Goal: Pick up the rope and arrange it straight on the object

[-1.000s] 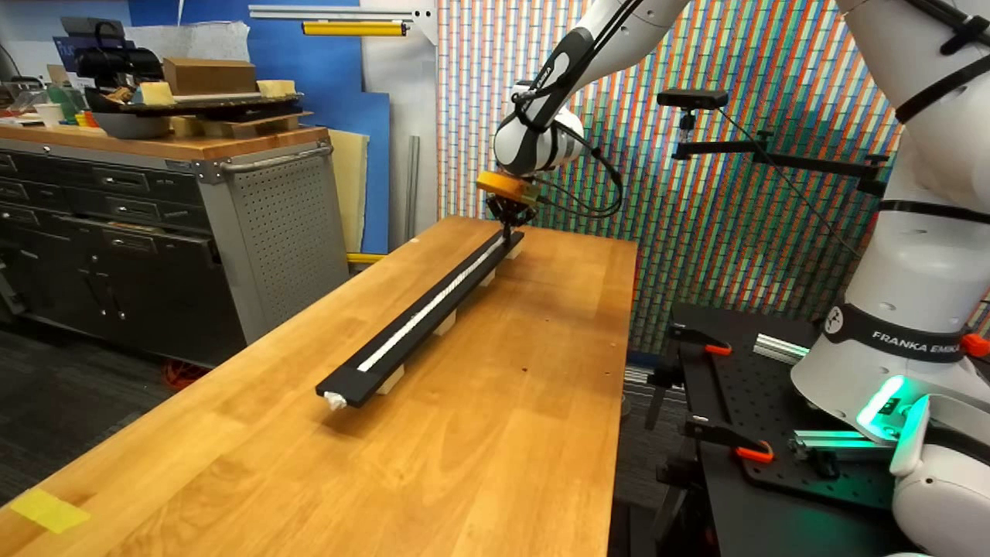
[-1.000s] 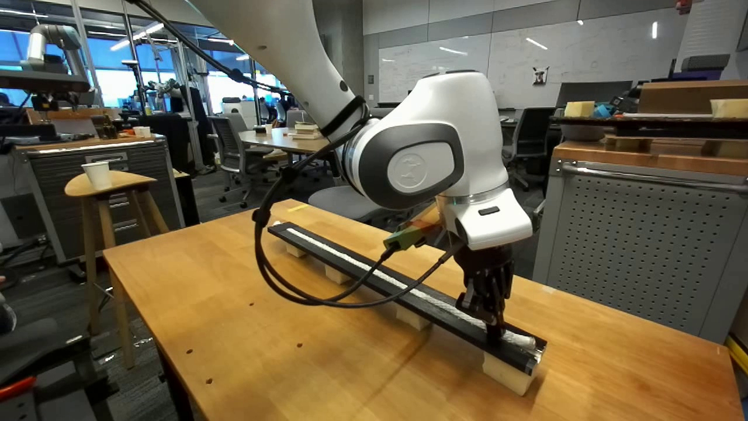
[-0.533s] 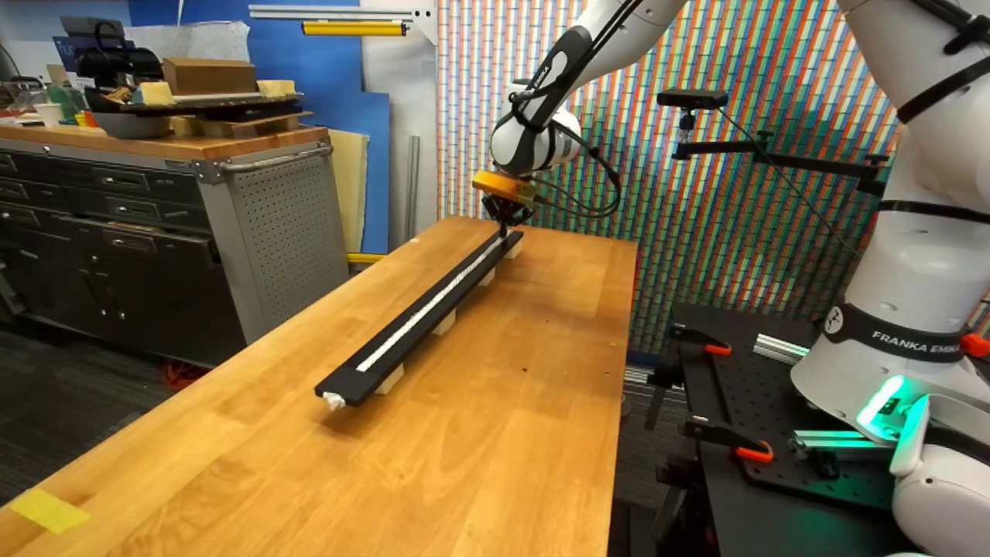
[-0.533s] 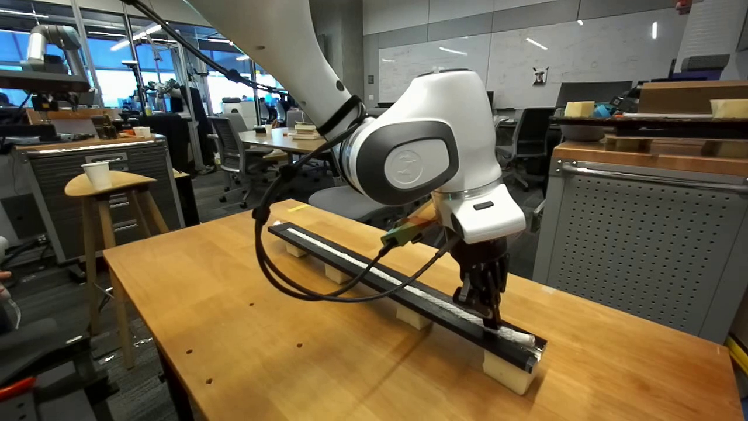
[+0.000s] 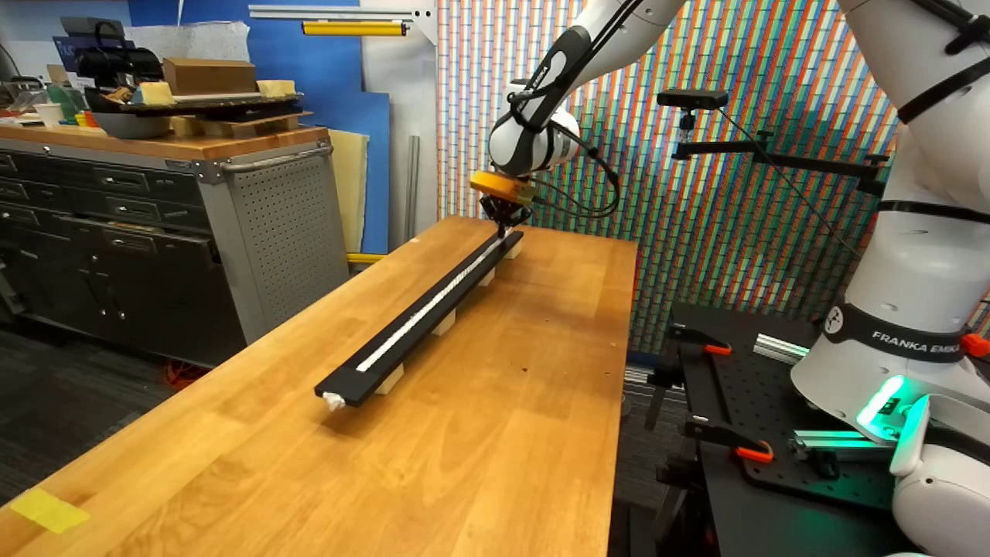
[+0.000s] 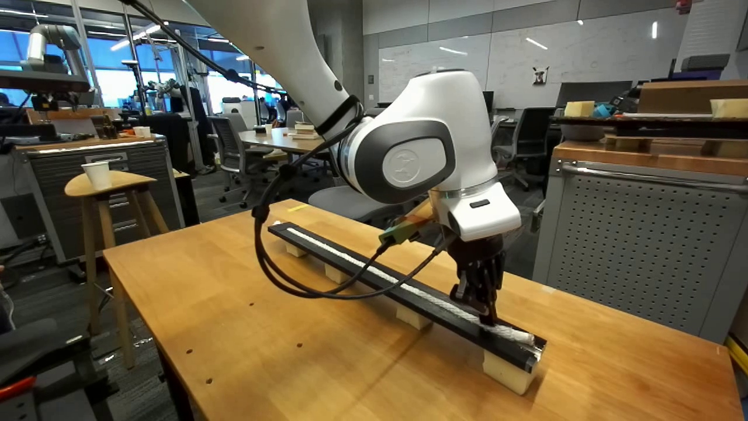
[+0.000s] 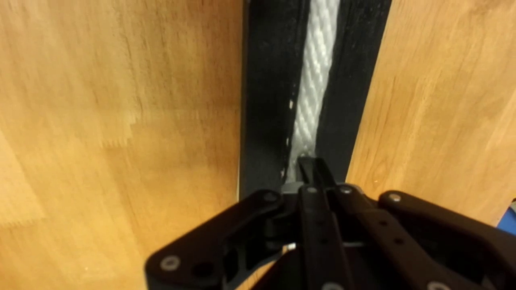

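wooden bench point(image 5: 479, 433) stands in a workroom with a grey cabinet point(image 6: 648, 257) near it. on the bench, pale blocks point(image 6: 508, 375) hold up a black bar point(image 7: 270, 100), and the white rope point(image 7: 312, 88) lies nearly straight along its top. near one end of the bar the pincer point(image 7: 311, 163) is closed, tips together at the rope; whether they touch it, i cannot tell.

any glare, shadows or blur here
Wrist view: the gripper looks slightly soft, and the rope catches small highlights; in an exterior view, bright streaks glare off the whiteboard; in an exterior view, a soft shadow lies on the tabletop under the near end of the black bar.
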Tool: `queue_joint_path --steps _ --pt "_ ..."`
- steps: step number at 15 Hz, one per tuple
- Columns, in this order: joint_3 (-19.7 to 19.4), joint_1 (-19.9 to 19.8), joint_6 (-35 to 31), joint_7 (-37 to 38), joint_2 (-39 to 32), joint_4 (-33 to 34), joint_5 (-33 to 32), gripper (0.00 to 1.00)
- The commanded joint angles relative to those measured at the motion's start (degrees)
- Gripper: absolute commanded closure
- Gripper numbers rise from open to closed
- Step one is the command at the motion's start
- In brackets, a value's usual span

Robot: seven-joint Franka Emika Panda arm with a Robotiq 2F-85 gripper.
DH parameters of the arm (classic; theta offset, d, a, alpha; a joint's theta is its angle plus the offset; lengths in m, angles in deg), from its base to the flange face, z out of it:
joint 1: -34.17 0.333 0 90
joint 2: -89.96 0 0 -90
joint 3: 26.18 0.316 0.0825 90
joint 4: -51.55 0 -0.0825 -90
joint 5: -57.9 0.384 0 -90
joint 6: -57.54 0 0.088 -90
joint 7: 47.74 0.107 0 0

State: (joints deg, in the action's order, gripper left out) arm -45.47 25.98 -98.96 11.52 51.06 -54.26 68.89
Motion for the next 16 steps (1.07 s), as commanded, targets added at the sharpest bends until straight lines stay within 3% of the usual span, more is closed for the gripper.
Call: queue_joint_path --steps 1,6,16 --pt "1.03 0.76 0.82 -0.21 0.34 0.22 0.16 1.00" --pt "2.54 0.08 1.78 -0.53 -0.83 0.49 1.04 1.00" --pt "0.76 0.42 2.44 -0.17 1.95 -0.68 0.13 1.00"
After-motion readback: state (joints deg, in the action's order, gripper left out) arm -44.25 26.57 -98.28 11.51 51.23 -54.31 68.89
